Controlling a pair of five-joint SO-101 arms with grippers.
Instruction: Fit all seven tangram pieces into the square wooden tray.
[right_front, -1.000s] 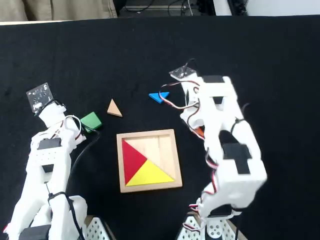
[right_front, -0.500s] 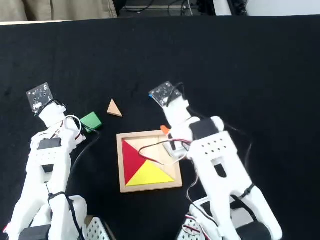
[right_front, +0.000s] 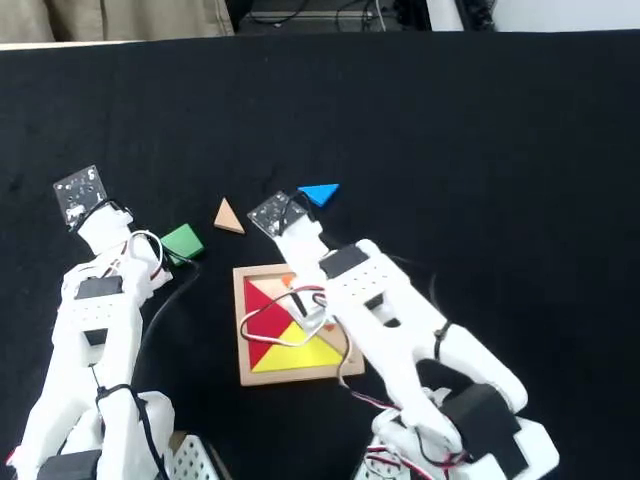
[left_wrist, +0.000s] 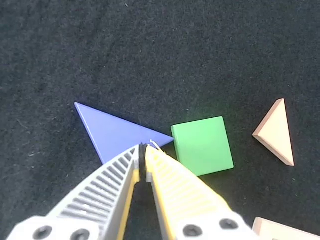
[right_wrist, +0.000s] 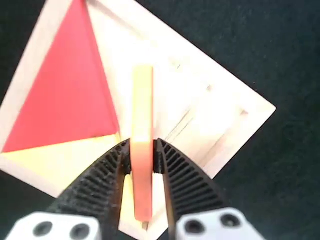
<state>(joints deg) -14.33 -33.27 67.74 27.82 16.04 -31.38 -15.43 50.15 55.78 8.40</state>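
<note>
Swinging in from the frame's right, the right claw (right_wrist: 142, 150) is now hanging over the square wooden tray (right_front: 240, 330) at centre, gripping a flat orange tangram piece (right_wrist: 142, 100) edge-on above the bare half, a third piece seemingly nearing placement.

You get soft, even light from above in the high view. The black surface (right_front: 520, 140) soaks it up, so you see almost no shadows on it. The white arms (right_front: 400, 330) look very bright against it. In the right wrist view, glare washes the bare wood of the wooden tray (right_wrist: 215, 120) out to a pale white. The orange piece (right_wrist: 142, 110) fades to yellow at its far end. In the left wrist view the green square (left_wrist: 202, 145) shines bright, and the surface looks grey and speckled.
</note>
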